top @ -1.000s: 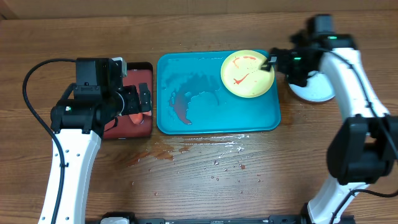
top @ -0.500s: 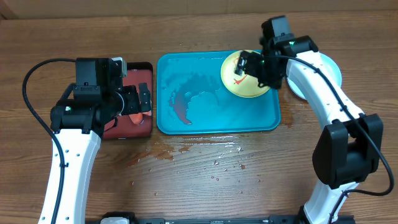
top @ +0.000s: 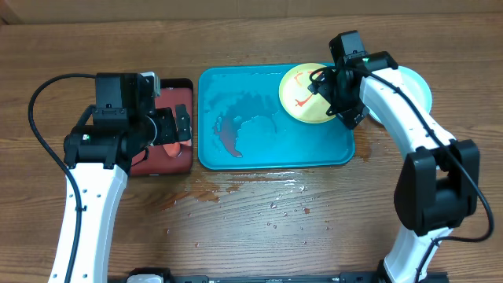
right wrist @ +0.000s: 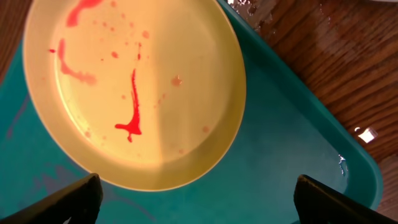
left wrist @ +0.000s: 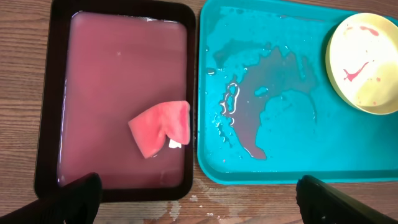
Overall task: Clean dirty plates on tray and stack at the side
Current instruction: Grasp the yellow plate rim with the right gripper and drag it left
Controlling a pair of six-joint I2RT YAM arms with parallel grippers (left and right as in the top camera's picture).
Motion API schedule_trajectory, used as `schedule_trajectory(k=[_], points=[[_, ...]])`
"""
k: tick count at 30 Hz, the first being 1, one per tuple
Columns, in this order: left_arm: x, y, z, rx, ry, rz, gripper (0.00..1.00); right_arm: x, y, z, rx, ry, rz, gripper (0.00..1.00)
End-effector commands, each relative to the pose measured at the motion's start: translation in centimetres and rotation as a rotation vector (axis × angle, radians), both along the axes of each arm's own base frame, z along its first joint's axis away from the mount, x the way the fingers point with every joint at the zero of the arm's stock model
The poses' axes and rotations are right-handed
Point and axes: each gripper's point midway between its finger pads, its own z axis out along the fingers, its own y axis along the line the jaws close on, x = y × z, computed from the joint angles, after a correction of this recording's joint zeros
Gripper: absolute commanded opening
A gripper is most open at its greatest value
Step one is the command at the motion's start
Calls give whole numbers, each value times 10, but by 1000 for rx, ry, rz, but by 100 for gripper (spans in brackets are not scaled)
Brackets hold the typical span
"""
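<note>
Yellow-green plate (top: 299,98) lies flat, sauce-streaked face up, in the far right corner of the turquoise tray (top: 259,153), whose long axis runs left-right. We've got the right gripper (right wrist: 199,204) over it, jaws wide apart, and the left gripper (left wrist: 208,202) likewise above the black-rimmed tray (left wrist: 193,93). Possibly another pale plate (top: 418,85) sits right of the tray, half hidden.

The turquoise tray (top: 275,149) lies flat in the middle of the counter (top: 464,71), long side running left to right. Its floor is wet, with a thin reddish puddle (top: 228,137) toward 8 o'clock of its centre. A yellow-green plate (top: 297,101) sits right way up inside it at the 1 o'clock corner, its pale centre streaked and spotted with red sauce (right wrist: 132,106). Off the tray at 2 o'clock, a light blue plate (top: 419,82) rests on the bare wood. It is mostly hidden, so I can't tell whether another lies under it.
</note>
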Motion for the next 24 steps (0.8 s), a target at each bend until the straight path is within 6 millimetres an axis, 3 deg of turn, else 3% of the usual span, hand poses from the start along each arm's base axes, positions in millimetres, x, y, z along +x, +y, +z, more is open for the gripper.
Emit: schedule_trajectory(k=[1, 12, 24], points=[[2, -4, 8, 6, -26, -30, 100, -1, -4, -27, -27, 54, -42, 97], [2, -4, 8, 6, -27, -30, 100, 0, -4, -62, -36, 104, -65, 77], [2, -4, 8, 6, -27, -30, 100, -5, -4, -91, -44, 159, -63, 26]])
